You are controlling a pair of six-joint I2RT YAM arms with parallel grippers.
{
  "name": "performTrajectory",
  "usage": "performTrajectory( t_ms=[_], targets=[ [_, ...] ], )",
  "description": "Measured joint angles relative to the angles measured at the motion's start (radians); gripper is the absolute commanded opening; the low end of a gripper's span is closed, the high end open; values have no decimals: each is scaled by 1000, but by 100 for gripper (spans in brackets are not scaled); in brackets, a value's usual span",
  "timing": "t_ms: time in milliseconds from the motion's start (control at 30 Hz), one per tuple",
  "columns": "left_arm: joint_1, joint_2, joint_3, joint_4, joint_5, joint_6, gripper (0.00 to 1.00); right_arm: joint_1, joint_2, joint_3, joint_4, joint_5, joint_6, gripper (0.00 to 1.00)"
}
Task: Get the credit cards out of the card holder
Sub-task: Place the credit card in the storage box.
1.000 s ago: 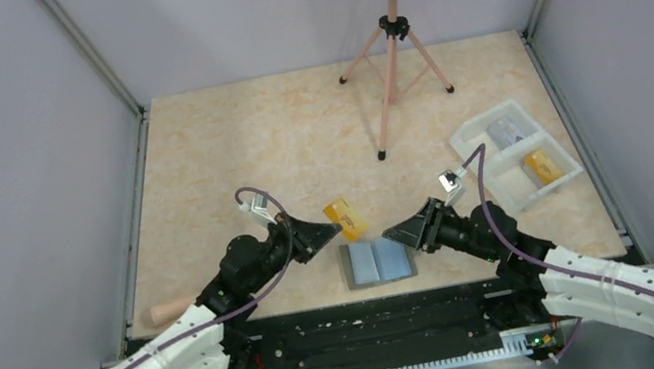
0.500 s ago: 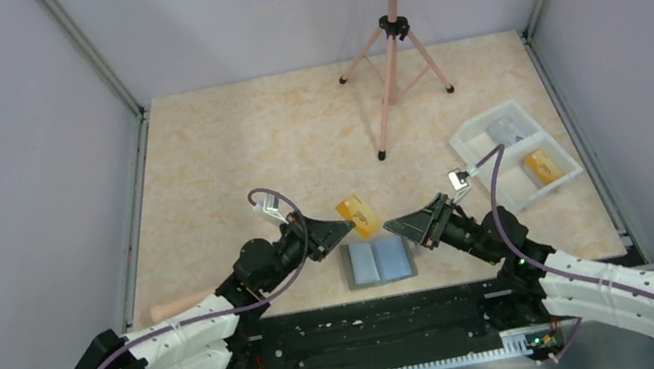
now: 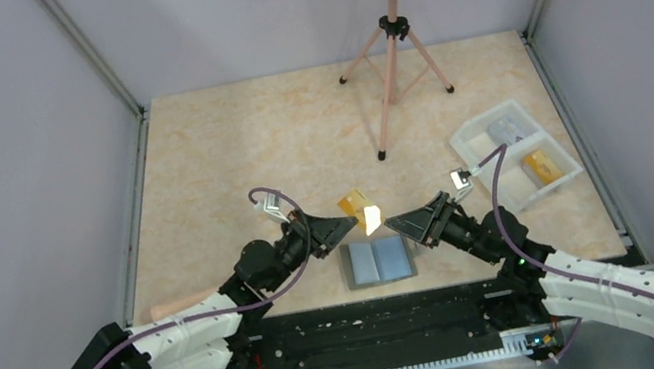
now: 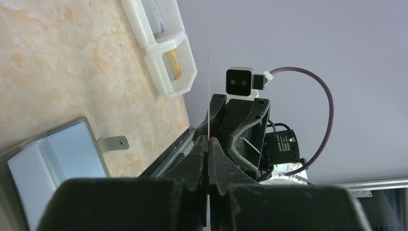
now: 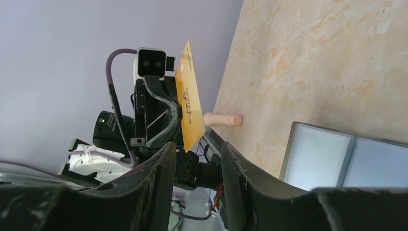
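left claw [image 3: 348, 224] stays pinched on a yellow card [image 3: 354, 204], now carried closer to the part-open, empty right claw [image 3: 392, 226].

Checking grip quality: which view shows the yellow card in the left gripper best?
Right wrist: the yellow card faces that camera, print visible, pinched by the left gripper. Left wrist shows it edge-on, a thin line. Top external shows it small, partly washed out by glare.
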Motion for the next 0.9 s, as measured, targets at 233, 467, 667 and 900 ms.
performTrajectory(
  t_ms=[233,467,667,900],
  targets=[
    [-9,32,13,26,-3,-2,0,0,35,1,24,3,0,34],
    [-19,58,15,54,-3,-14,0,0,74,1,80,2,-1,18],
    [-21,67,15,79,-6,-24,0,1,98,1,128,6,-1,15],
    [-22,99,15,126,-10,-35,0,1,135,2,182,29,-1,0]
  ],
)
